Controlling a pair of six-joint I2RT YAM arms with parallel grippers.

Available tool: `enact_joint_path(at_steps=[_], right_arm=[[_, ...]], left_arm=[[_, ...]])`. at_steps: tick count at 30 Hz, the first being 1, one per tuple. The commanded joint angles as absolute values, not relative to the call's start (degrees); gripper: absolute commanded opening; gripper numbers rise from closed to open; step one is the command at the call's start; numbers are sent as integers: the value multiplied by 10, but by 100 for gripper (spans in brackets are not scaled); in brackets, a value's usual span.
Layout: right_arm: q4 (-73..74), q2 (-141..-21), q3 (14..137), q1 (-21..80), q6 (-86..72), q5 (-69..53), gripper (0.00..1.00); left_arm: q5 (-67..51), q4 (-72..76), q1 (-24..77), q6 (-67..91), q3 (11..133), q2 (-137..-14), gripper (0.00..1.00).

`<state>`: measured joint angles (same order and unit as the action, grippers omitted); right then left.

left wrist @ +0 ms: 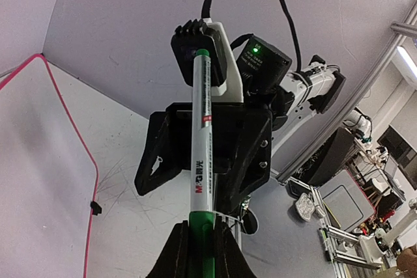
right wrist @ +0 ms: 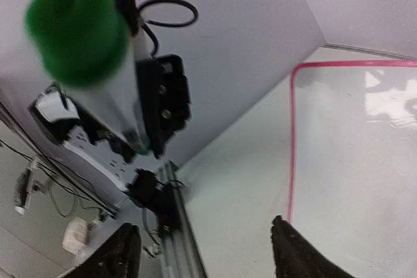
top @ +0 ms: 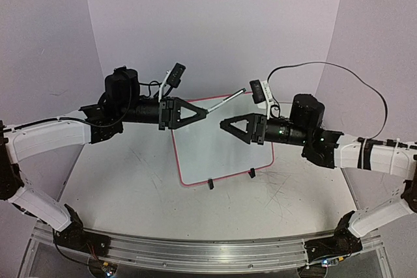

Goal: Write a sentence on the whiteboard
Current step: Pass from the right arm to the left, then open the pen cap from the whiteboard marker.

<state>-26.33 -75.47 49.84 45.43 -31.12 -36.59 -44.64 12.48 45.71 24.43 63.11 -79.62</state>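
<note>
whiteboard [top: 221, 154] on table [top: 124, 180] — centre, marker [top: 228, 100] above

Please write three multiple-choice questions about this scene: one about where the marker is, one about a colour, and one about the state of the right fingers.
1. Where is the marker?
A) held by nothing
B) in the left gripper
C) in the right gripper

2. What colour is the frame of the whiteboard?
A) blue
B) pink-red
C) black

3. The right gripper's fingers are:
A) open
B) shut on the marker
C) shut on the frame

Answers:
1 B, the left fingers clamp the marker's body.
2 B, a thin pink-red line edges the board.
3 A, the right wrist view shows them wide apart.
</note>
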Motion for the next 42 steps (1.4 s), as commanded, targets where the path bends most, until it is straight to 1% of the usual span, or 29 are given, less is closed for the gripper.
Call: enact_joint_path(at_steps=[1,3,8,14,18,21,26,30,39,42], right_arm=[[-465,-786,529,459,-398,-440,56],[-497,-798,534,463,-406,-453,54],[-525,-832,559,470,-411,-457,51],[-546,-857,581,476,-416,-457,39],[-545,-860,581,476,-410,-450,28],[-538,-858,576,476,-407,-436,25],[-531,-850,570,476,-400,-410,26],[-509,-838,569,476,-381,-395,33],[-484,-830,569,476,-362,-379,38],[-476,-821,569,476,-352,-367,43]], left_arm=[[-473,185,458,266,656,-795,0],[-475,185,458,269,651,-791,0],[-475,187,460,268,640,-783,0],[-483,188,461,270,641,-787,0],[-485,188,461,270,636,-788,0],[-483,188,461,270,633,-787,0],[-483,188,461,272,629,-785,0],[-483,188,461,273,625,-782,0],[-487,188,461,276,622,-776,0],[-486,188,461,278,619,-774,0]])
